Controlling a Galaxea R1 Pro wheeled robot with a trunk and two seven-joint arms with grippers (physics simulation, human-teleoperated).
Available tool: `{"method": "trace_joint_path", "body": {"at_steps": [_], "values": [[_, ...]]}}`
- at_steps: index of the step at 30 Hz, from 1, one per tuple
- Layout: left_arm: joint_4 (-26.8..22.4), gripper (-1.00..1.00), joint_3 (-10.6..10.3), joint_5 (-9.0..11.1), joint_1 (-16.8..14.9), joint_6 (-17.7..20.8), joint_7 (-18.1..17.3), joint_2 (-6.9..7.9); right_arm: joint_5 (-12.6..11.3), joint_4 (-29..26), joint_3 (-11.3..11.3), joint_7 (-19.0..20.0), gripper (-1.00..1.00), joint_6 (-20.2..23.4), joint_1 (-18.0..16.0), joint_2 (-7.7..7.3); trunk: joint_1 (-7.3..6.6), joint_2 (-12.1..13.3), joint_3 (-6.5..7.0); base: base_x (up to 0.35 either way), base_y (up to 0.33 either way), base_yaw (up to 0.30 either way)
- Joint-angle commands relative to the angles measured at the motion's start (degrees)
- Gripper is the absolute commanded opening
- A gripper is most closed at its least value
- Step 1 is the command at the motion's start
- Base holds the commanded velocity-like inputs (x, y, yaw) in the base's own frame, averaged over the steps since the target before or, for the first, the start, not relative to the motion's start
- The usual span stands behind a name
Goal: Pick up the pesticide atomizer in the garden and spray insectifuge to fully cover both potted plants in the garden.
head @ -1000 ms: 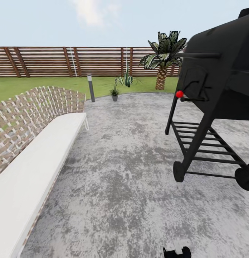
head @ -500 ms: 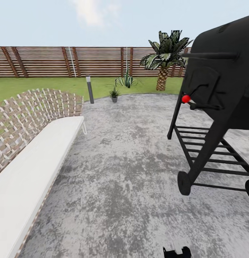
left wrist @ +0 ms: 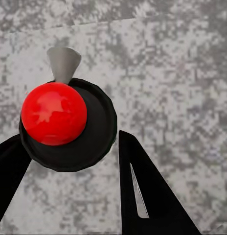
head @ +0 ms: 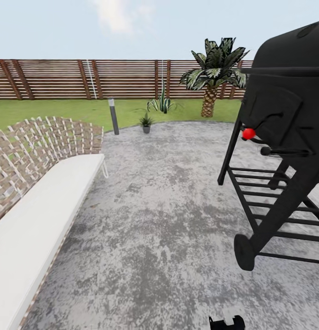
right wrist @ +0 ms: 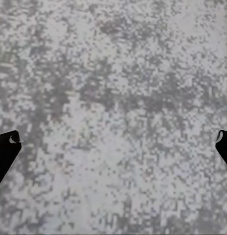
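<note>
Patio [head: 168, 220]: round, mottled grey paving that carries the near scene; its far edge meets the lawn [head: 49, 110].
Fence [head: 86, 79]: brown slatted wood along the lawn's far side.
Potted plant [head: 145, 123]: one small green rosette in a tiny grey pot, standing at the patio's far edge, upright; just beside it, toward the left, a slim grey lamp post [head: 113, 116].
Larger spiky plant [head: 162, 101]: on the lawn beyond the potted plant.
Palm [head: 213, 73]: scaly trunk, on the lawn near the patio's far right edge.
Grill [head: 283, 133]: black, wheeled, at the patio's right edge — a small red knob on its side.
Sofa [head: 35, 201]: woven back, white cushion, along the patio's left edge.
Atomizer [left wrist: 69, 122]: black rounded body with a red ball top and a grey funnel-shaped nozzle, seen in the left wrist view above grey paving.
Left claw [left wrist: 69, 161]: two black fingers flank the atomizer's body — pinching it.
Right claw [right wrist: 113, 142]: fingertips at opposite borders of its wrist view, spread wide, grey paving between them.
</note>
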Motion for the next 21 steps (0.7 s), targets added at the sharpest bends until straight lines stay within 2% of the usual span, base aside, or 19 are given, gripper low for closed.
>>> {"method": "trace_joint_path", "body": {"at_steps": [1, 21], "values": [[0.07, -1.00, 0.26, -0.60, -0.04, -0.21, 0.24, -0.01, 0.60, 0.06, -0.03, -0.41, 1.00, -0.12, -0.03, 0.00, 0.03, -0.01, -0.05, 0.339, 0.000, 0.000], [0.09, -1.00, 0.26, -0.60, -0.01, -0.21, 0.24, -0.01, 0.60, 0.08, -0.04, -0.41, 1.00, -0.09, -0.03, 0.00, 0.03, -0.01, -0.05, 0.339, 0.000, 0.000]]}}
